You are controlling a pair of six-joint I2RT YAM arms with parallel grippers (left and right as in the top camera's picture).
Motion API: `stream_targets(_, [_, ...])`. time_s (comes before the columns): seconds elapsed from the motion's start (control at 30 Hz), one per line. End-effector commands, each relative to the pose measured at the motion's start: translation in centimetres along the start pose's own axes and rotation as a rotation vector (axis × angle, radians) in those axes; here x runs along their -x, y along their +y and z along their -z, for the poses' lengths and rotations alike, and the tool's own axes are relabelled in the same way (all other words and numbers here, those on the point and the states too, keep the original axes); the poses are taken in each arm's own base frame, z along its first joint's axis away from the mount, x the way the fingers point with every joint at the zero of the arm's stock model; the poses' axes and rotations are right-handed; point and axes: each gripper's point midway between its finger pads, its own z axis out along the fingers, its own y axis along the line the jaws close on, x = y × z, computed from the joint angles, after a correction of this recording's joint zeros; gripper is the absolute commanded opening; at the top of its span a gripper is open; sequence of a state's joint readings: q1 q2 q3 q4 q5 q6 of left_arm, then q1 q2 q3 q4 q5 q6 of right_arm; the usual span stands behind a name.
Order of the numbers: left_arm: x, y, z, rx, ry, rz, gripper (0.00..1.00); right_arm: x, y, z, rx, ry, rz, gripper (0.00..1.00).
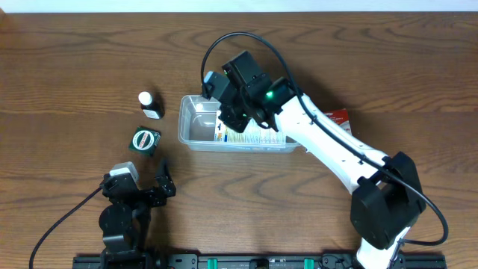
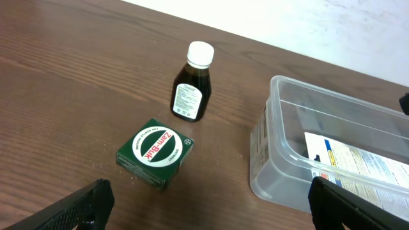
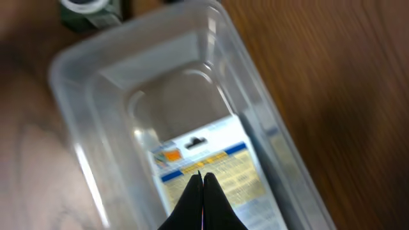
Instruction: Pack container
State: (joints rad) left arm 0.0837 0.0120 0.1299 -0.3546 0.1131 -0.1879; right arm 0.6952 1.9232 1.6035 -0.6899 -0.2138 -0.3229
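The clear plastic container (image 1: 196,128) lies mid-table. A white printed box (image 1: 254,137) with blue and yellow markings lies flat in its right part. My right gripper (image 1: 230,119) hangs over the container with its fingers pressed together. In the right wrist view its tips (image 3: 203,176) are just above the printed box (image 3: 223,160) inside the container (image 3: 70,83). My left gripper (image 1: 163,183) is open and empty near the front left. In the left wrist view (image 2: 208,207) it faces the dark bottle and the green box.
A dark bottle (image 1: 149,103) with a white cap stands left of the container, also in the left wrist view (image 2: 193,83). A green Zam-Buk box (image 1: 145,140) lies in front of it (image 2: 155,152). A red box (image 1: 340,117) lies behind the right arm.
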Motion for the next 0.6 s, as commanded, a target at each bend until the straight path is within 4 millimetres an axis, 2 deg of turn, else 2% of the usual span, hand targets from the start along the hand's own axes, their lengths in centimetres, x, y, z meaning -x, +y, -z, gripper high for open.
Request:
stream_targets(0.0, [-1.0, 0.1, -0.3, -0.004, 0.024, 0.013, 0.98, 0.6, 1.7, -0.4, 0.057, -0.017, 0.001, 0.01])
stream_targets(0.23, [-1.0, 0.1, -0.3, -0.004, 0.024, 0.013, 0.98, 0.9, 1.9, -1.9, 0.090, -0.035, -0.019, 0.05])
stream_targets(0.37, [-1.0, 0.1, -0.3, -0.004, 0.024, 0.013, 0.98, 1.5, 2.4, -3.8, 0.142, -0.072, -0.013, 0.04])
stream_targets(0.57, [-1.0, 0.1, -0.3, -0.004, 0.024, 0.013, 0.98, -0.4, 2.4, -7.4, 0.171, -0.025, -0.029, 0.01])
